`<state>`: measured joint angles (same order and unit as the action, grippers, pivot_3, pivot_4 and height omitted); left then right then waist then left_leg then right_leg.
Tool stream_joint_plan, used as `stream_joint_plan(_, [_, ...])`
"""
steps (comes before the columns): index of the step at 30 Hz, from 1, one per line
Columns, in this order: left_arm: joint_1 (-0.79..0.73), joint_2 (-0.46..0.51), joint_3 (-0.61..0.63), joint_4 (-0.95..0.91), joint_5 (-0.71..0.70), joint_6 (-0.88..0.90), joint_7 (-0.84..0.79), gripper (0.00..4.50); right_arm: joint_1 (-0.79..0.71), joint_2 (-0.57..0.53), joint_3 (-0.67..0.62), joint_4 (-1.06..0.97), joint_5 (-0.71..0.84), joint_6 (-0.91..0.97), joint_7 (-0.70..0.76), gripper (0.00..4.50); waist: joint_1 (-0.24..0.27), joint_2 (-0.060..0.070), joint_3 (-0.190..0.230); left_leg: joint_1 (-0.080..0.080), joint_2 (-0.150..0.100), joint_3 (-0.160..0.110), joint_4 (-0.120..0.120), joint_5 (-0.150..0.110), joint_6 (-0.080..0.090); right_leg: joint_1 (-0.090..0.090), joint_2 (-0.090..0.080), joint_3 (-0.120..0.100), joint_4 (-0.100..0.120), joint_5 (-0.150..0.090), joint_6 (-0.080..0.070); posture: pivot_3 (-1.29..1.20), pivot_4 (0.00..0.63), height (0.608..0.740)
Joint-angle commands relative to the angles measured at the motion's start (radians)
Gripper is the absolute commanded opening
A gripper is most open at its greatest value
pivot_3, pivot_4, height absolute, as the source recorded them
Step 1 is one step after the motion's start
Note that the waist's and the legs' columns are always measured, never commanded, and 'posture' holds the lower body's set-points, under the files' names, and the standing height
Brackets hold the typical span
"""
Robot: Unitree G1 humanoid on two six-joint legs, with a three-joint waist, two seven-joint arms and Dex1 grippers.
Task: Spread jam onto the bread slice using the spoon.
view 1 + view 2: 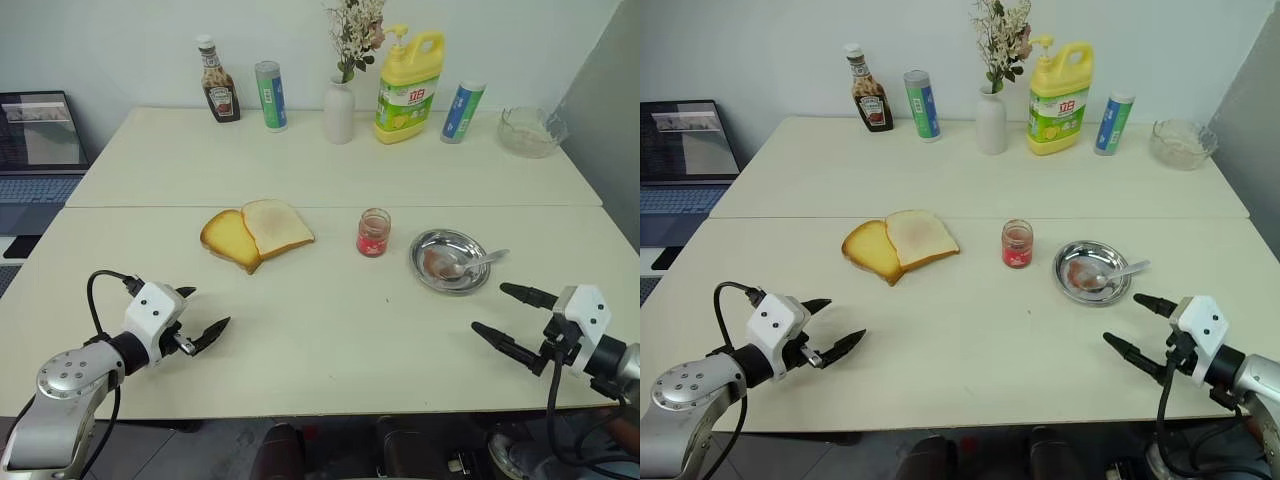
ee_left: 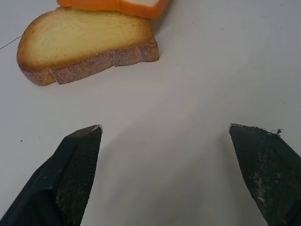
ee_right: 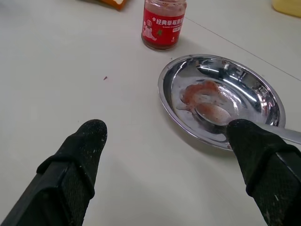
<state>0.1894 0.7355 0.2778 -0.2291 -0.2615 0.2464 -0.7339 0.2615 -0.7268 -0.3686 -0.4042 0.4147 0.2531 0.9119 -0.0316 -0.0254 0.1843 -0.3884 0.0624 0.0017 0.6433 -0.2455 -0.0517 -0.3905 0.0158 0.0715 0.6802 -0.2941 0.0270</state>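
Right gripper point(image 1: 513, 316), black fingers spread wide and empty, sits nearest the small shiny silver spoon point(image 1: 478, 263).

The spoon lies at about eleven o'clock from those fingers, bowl in the round steel dish point(image 1: 428, 247), handle pointing toward two o'clock over the rim. The left gripper point(image 1: 200, 318), also spread and empty, is well apart, by the golden toasted bread slice point(image 1: 276, 226).

bread slice point(image 1: 277, 226) left of jam point(image 1: 373, 233), spoon point(image 1: 473, 264) in dish point(image 1: 432, 245) to right
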Motion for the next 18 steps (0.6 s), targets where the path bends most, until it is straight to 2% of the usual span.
stream_joint_plan(1, [-0.013,-0.008,0.011,-0.002,-0.007,-0.034,-0.008,4.5,-0.014,-0.003,-0.004,-0.002,0.002,-0.02,-0.004,4.43,0.0,0.0,0.0,0.0,0.0,0.0,0.0,0.0,0.0,0.0,0.0,0.0,0.0,0.0,0.0,0.0,0.15,0.74])
stream_joint_plan(13, [-0.069,-0.011,0.002,0.028,0.057,-0.016,0.049,4.5,-0.023,0.006,0.002,0.022,0.011,-0.019,-0.006,4.43,0.0,0.0,0.0,0.0,0.0,0.0,0.0,0.0,0.0,0.0,0.0,0.0,0.0,0.0,0.0,0.0,0.15,0.74])
stream_joint_plan(18, [-0.113,-0.041,0.013,0.044,0.01,-0.073,0.024,4.5,0.013,0.028,-0.024,0.015,0.006,-0.04,-0.029,4.43,0.001,0.0,0.0,0.0,0.0,0.0,0.0,0.0,0.0,0.0,0.0,0.0,0.0,0.0,0.001,0.0,0.15,0.74])
